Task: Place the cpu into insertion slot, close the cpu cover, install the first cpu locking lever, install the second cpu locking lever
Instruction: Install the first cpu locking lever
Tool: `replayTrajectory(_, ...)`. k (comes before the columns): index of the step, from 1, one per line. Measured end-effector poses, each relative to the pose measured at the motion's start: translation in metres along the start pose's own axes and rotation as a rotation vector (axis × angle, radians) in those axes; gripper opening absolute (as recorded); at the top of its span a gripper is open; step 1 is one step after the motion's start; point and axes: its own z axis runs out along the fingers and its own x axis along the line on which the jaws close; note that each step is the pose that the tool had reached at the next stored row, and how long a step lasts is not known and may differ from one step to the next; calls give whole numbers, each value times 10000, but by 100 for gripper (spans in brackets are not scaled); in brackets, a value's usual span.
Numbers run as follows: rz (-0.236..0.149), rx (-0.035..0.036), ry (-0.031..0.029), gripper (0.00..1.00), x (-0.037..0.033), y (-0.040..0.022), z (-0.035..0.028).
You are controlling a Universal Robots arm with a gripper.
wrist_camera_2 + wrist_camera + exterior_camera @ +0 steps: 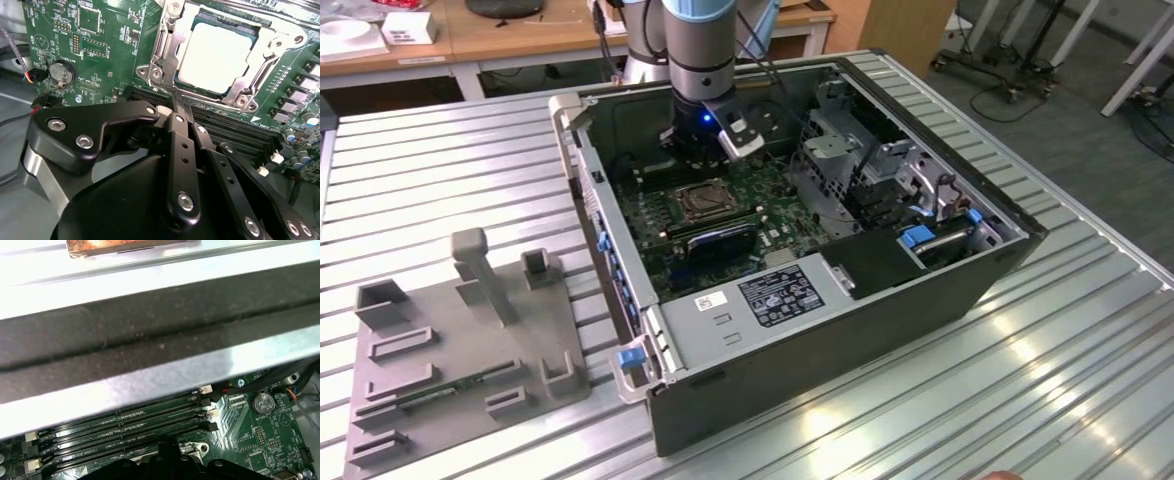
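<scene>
Black pincer (177,102), tips drawn together, sits just beside the cover's (274,59) edge. Whether it is nipping something thin there, I cannot tell. Inside the cover's open centre the silvery-tan cpu (216,56) lies flat in its socket, the cover lowered around it. The cpu is probably light, stiff and fragile, best held by its edges. The cover looks a thin, rigid plate, safest pushed on its frame.

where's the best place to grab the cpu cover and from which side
Probably its outer rim, from above. The cpu cover lies flat around the cpu, which fills its open centre, so only the thin outside edge is free. The rail facing the shut gripper is closest.
</scene>
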Motion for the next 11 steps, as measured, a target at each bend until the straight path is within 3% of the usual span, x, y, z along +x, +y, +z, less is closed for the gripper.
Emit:
replayTrajectory(3,22,-151,39,11,-1,-6,2)
replayTrajectory(9,32,-223,57,11,-14,-60,14)
replayTrajectory(11,48,-328,84,11,-15,-71,20)
